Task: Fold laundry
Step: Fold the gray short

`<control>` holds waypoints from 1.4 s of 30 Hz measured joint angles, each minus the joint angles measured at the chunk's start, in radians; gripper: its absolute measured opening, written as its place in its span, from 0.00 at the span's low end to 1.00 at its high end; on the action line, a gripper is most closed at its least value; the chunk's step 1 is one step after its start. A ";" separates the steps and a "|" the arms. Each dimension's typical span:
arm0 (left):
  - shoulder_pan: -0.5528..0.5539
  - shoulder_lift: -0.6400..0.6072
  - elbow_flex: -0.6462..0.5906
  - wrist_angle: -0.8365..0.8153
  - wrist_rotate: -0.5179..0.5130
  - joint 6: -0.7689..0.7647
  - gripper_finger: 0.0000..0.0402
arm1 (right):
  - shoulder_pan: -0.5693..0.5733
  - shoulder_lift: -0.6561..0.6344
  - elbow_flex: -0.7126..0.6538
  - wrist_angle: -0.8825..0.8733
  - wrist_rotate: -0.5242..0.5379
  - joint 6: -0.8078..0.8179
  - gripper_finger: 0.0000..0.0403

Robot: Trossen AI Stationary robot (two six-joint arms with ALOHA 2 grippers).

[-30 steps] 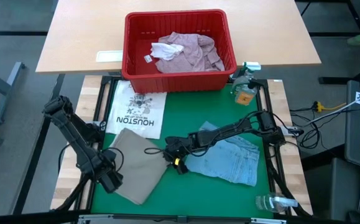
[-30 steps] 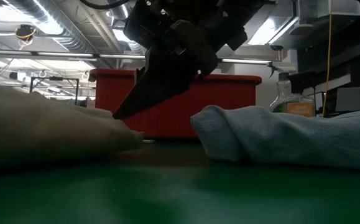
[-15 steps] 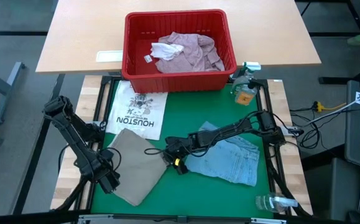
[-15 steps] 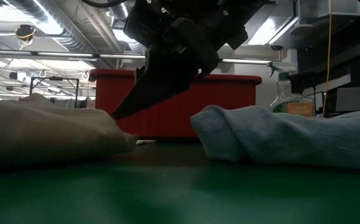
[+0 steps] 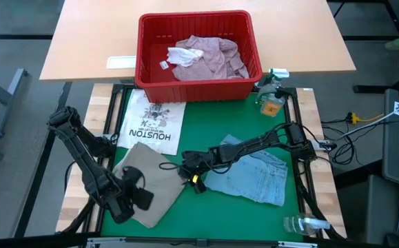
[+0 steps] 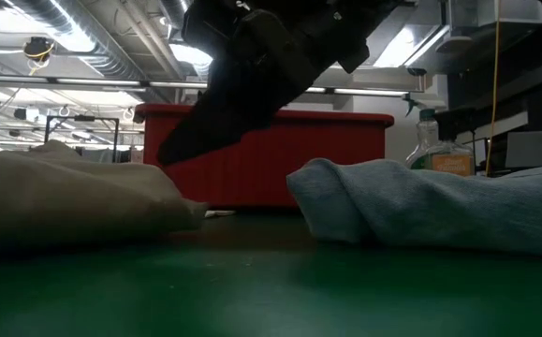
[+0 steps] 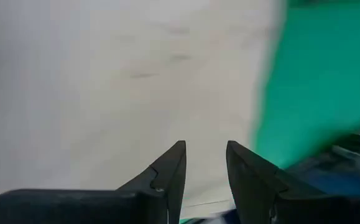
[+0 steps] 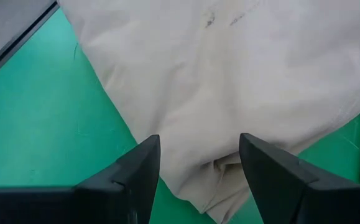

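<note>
Khaki cloth (image 5: 151, 180): flat near mat's front-left corner. Left gripper (image 5: 138, 196): over its front edge, parted, empty. Right gripper (image 5: 189, 172): part open at cloth's right edge. Jeans (image 5: 254, 176): front-right. Risk: pinching one layer only, dragging cloth crooked, bunching the fold.

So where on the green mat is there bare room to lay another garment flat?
Bare mat lies between the red basket and the jeans. Tan cloth, white shirt and both grippers crowd the left.
</note>
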 joint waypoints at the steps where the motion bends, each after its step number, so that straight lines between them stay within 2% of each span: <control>1: 0.000 0.013 -0.005 0.051 -0.030 0.034 0.27 | 0.000 0.000 0.000 -0.002 0.000 0.002 0.55; 7: 0.009 0.144 -0.010 0.259 -0.004 0.216 0.27 | 0.000 0.000 0.000 -0.002 0.000 0.002 0.55; 11: 0.007 0.231 -0.011 0.322 0.018 0.231 0.25 | 0.000 0.000 0.000 -0.002 0.022 0.002 0.55; 18: 0.007 0.325 -0.011 0.351 0.224 0.223 0.20 | 0.001 0.036 -0.001 -0.021 0.093 0.002 0.55; 31: 0.012 0.385 -0.011 0.363 0.221 0.222 0.17 | -0.001 0.048 0.000 -0.179 0.236 0.002 0.55; 36: 0.012 0.386 -0.011 0.410 0.221 0.222 0.17 | 0.000 -0.014 -0.002 -0.190 0.223 0.017 0.55; 42: 0.027 0.386 -0.011 0.427 0.221 0.221 0.17 | 0.001 -0.032 -0.002 -0.186 0.122 0.021 0.55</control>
